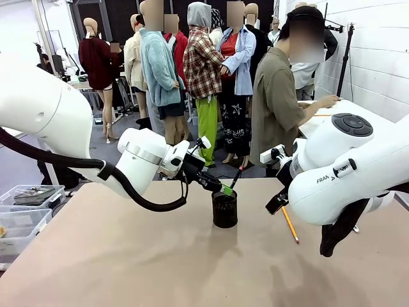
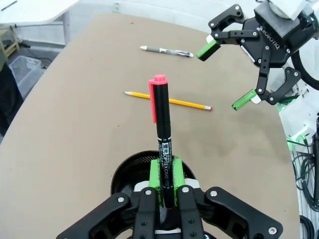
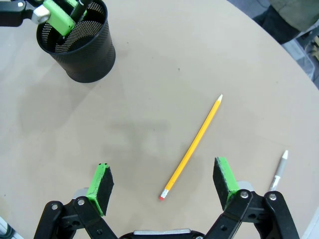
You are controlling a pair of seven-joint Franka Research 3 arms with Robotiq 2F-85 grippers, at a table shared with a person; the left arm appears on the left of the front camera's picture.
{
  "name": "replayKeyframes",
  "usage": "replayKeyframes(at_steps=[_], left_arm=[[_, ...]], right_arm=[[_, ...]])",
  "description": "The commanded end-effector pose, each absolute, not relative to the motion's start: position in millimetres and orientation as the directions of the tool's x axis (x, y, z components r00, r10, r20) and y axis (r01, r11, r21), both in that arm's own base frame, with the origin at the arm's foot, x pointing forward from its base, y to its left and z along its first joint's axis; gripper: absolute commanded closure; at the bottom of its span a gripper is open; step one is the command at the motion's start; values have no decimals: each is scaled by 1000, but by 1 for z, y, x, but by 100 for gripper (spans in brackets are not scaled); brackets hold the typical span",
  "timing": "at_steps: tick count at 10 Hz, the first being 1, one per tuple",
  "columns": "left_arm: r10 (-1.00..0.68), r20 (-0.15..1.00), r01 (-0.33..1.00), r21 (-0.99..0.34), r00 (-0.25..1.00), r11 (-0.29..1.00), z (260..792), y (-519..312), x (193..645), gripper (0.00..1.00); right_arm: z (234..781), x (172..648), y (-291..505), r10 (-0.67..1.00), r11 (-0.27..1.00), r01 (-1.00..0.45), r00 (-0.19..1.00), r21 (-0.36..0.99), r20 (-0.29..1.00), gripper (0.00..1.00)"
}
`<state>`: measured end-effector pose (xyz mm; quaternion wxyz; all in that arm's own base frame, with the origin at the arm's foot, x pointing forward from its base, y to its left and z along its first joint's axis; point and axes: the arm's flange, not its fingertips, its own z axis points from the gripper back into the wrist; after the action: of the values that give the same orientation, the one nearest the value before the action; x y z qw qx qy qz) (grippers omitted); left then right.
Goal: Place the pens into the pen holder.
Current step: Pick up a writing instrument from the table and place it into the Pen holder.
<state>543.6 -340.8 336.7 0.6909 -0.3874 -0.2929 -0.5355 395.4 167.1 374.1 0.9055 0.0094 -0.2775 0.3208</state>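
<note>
1. Pen holder (image 1: 224,209) stands mid-table, mouth up.
2. Left gripper (image 2: 163,172) is clenched on a black marker and poised over the holder's mouth, likely lined up for a clean drop.
3. Right gripper (image 3: 163,180) is spread wide and empty, hovering above the pencil.
4. Black marker (image 2: 162,124), pink-capped, tilts slightly, its lower end at the holder's rim.
5. Yellow pencil (image 3: 194,144) lies flat, apart from the holder.
6. Grey pen (image 2: 167,50) lies beyond, near the table edge.
</note>
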Motion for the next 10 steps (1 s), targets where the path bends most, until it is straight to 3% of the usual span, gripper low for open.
replayKeyframes(at_steps=[1, 4, 6, 10], left_arm=[[-522, 815, 968, -217, 252, 128, 341, -340, 550, 68], [-498, 831, 968, -195, 247, 155, 349, -328, 547, 8], [-499, 825, 960, -172, 263, 222, 363, -313, 539, 8], [-634, 689, 884, -20, 351, 468, 443, -216, 499, 8]], right_arm=[[374, 395, 167, 576, 794, -587, 641, -160, 508, 0], [374, 395, 167, 576, 794, -587, 641, -160, 508, 0], [374, 395, 167, 576, 794, -587, 641, -160, 508, 0], [374, 395, 167, 576, 794, -587, 641, -160, 508, 0]])
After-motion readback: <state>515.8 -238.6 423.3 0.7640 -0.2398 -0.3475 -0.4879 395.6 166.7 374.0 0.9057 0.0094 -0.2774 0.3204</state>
